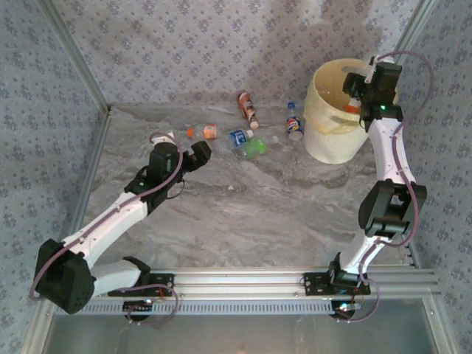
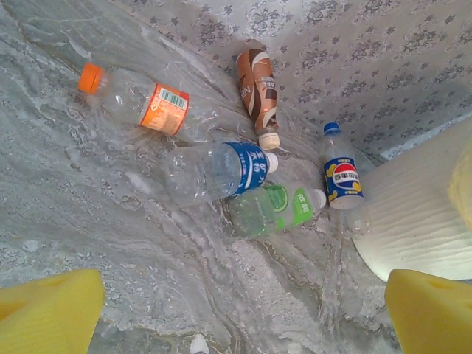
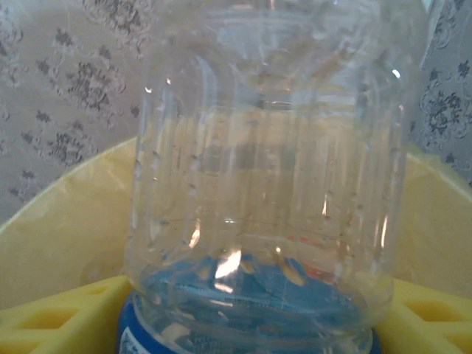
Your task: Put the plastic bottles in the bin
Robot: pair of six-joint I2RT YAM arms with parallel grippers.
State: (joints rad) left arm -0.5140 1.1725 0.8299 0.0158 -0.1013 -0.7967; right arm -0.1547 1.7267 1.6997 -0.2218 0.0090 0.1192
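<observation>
Left gripper: fingers spread wide, nothing between them. Five bottles sit on the table just ahead of it, with the bin beyond them to its right. Right gripper: over the bin, with a blue-labelled bottle between its fingers. Whether they clamp it cannot be told.

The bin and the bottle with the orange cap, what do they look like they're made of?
Bin: probably plastic, pale yellow and matte, with fine ribs along its wall. Bottle with the orange cap: thin clear plastic, glossy, judging by its see-through body and bright glints.
</observation>
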